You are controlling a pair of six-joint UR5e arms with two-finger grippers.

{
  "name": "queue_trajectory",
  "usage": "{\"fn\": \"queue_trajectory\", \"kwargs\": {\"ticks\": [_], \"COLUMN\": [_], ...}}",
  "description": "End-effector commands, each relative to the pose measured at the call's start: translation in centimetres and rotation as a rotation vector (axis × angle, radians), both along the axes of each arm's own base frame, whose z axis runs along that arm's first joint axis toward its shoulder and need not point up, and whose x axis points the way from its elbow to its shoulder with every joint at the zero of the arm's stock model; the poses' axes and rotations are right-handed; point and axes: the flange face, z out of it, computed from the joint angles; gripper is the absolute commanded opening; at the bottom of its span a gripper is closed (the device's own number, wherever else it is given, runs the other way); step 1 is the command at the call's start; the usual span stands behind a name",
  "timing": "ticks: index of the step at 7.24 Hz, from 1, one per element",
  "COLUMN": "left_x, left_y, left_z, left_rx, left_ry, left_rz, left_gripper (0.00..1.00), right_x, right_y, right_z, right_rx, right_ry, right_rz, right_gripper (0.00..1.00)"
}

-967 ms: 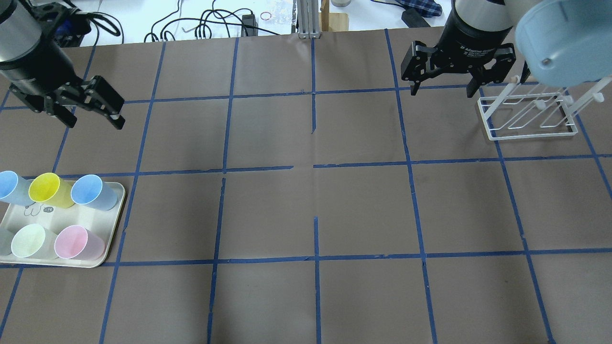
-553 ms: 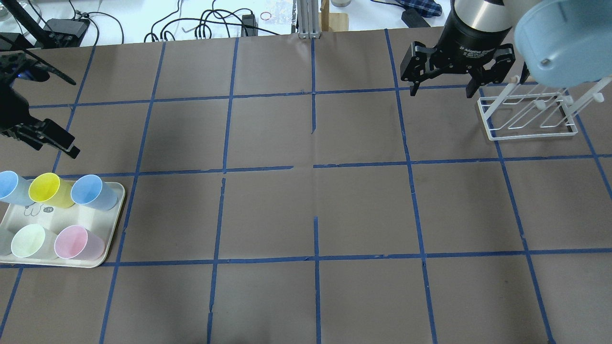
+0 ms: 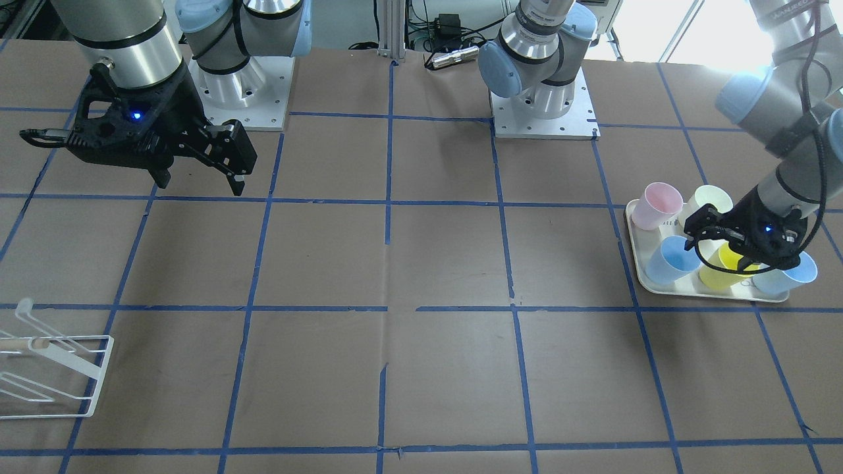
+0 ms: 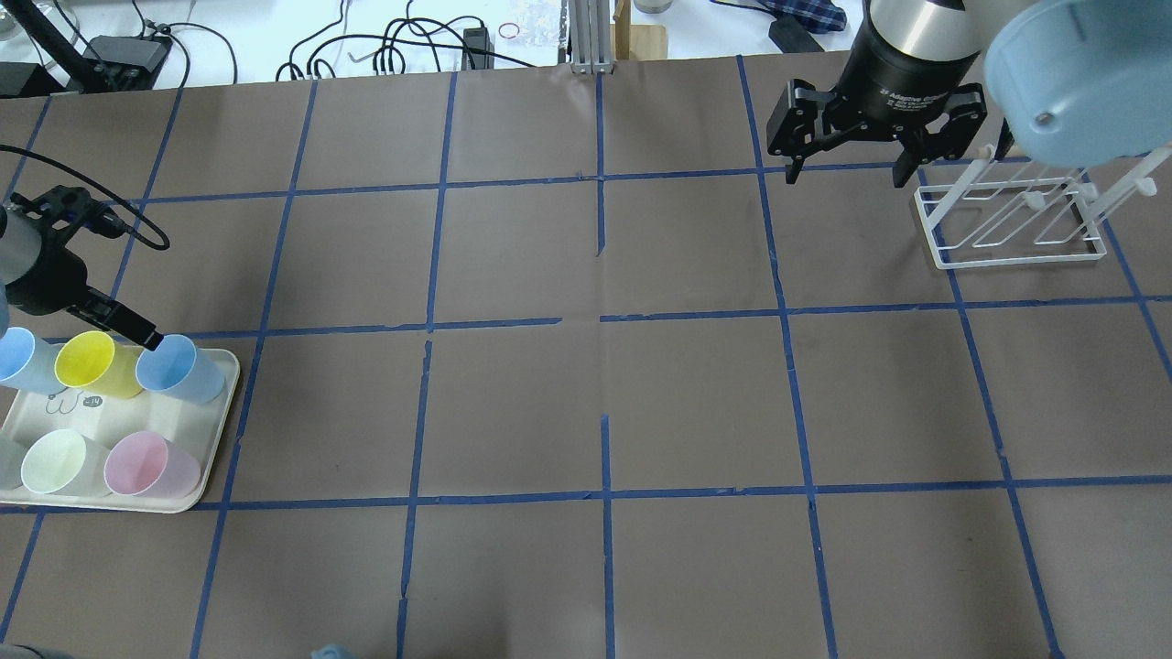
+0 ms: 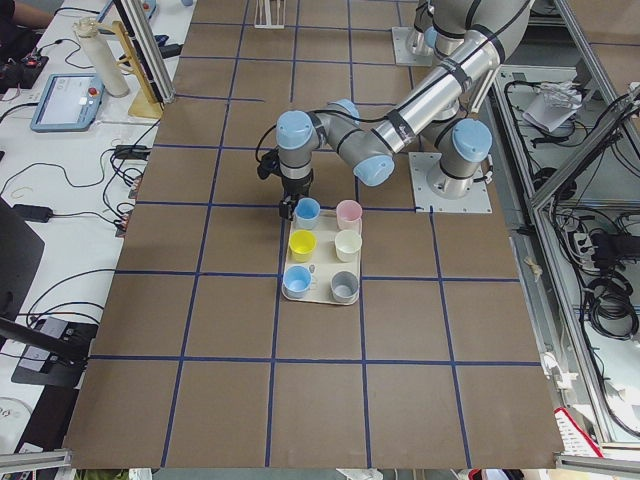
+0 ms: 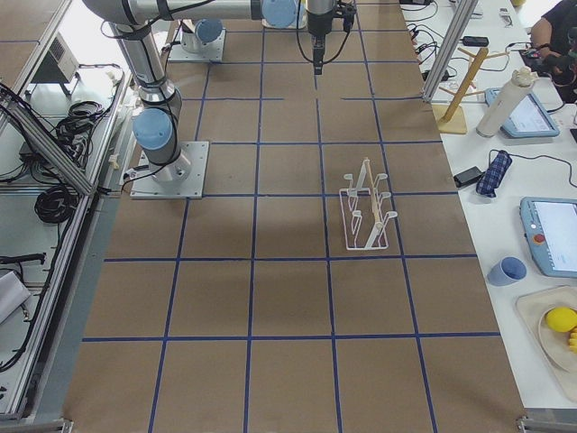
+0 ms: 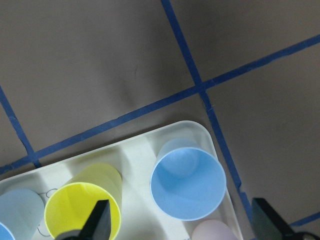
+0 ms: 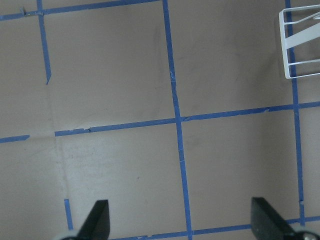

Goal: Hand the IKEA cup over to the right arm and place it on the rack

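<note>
The left claw (image 7: 182,227) hangs, jaws wide apart, just above the IKEA cup (image 7: 187,185), upright in the tray (image 7: 140,150) corner; it should drop so one finger slips between it and the yellow cup (image 7: 82,212) without nudging either. Smooth thin plastic, tapering downward, wants a gentle squeeze near the rim. The right claw (image 4: 847,169), jaws apart, hangs beside the white wire rack (image 4: 1012,229).
</note>
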Motion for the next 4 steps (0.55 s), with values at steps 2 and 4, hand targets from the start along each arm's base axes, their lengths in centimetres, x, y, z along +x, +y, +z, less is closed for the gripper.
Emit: {"fn": "queue_trajectory", "kwargs": {"ticks": [2, 4], "left_x": [-0.2, -0.3], "left_y": [0.2, 0.4], "left_z": [-2.1, -3.2], "left_rx": [0.009, 0.026], "left_ry": [0.013, 0.021], "left_rz": [-0.011, -0.016], "left_gripper": [0.97, 0.9], "right_x": [0.0, -0.1], "right_y": [0.0, 0.0], "right_z": [0.0, 0.0], "right_rx": [-0.001, 0.001], "right_ry": [0.0, -0.001], "right_rz": [0.0, -0.001], "right_gripper": [1.0, 1.0]}}
